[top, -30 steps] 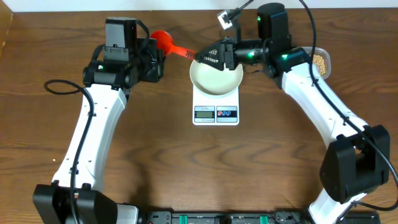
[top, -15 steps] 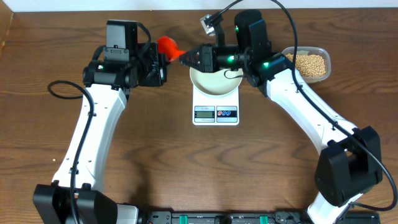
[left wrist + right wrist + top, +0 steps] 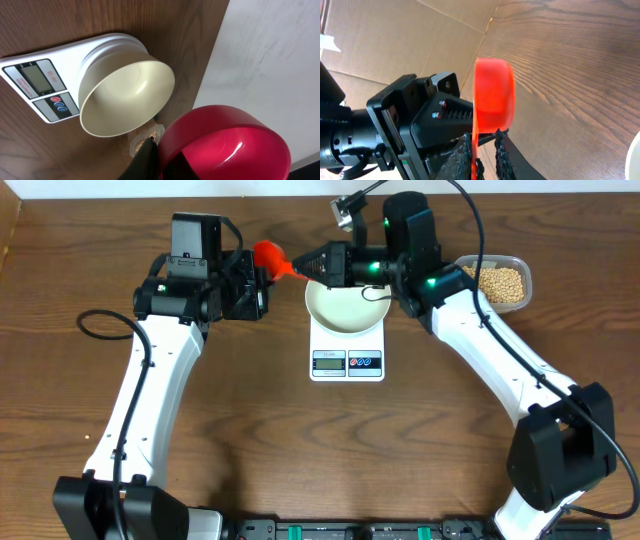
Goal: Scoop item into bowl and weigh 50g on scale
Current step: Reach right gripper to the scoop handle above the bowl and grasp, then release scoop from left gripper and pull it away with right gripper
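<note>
The white bowl [image 3: 347, 305] [image 3: 125, 97] stands empty on the scale [image 3: 347, 363] [image 3: 30, 80]. The tan beans [image 3: 498, 281] fill a clear tub at the back right. A red scoop [image 3: 268, 254] [image 3: 225, 145] [image 3: 493, 92] hangs in the air left of the bowl. My left gripper [image 3: 260, 277] [image 3: 156, 162] is shut on it near the cup. My right gripper [image 3: 308, 270] [image 3: 485, 137] reaches over the bowl's far rim, and its jaws straddle the scoop's handle. One finger [image 3: 465, 150] touches the handle, with a gap left to the other.
The tub of beans shows as a sliver [image 3: 148, 135] past the bowl in the left wrist view. A pale wall runs behind the table's back edge. A black cable [image 3: 95, 320] lies at the left.
My right arm swung left across the bowl to the scoop's handle, and its jaws narrowed around it. The scoop tilted slightly. The left arm stayed put.
</note>
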`<state>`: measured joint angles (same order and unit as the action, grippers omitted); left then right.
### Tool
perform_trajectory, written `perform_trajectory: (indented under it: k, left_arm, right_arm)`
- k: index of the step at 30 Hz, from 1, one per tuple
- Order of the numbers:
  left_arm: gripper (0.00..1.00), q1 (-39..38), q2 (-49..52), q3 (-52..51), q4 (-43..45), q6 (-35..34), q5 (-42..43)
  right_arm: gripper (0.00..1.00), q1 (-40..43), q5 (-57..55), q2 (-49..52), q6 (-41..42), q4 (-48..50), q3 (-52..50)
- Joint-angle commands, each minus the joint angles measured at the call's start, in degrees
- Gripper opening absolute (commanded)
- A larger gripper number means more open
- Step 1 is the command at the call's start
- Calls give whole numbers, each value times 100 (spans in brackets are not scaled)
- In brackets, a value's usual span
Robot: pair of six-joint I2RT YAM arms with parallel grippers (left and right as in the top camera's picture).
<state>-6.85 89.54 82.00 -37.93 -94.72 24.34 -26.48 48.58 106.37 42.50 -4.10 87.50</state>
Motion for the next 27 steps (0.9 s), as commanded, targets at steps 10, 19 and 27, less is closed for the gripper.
perform_trajectory:
  k: [10,19,27]
  left_arm:
    - [7,2,48,-15,-17,-33,74]
    - [8,2,48,-15,-17,-33,74]
    - [7,2,48,-15,-17,-33,74]
  right_arm:
    - [15,-9,197,-37,157,-118,92]
    - [15,-9,192,-37,4,-297,92]
    - [1,-9,190,-37,-44,-295,92]
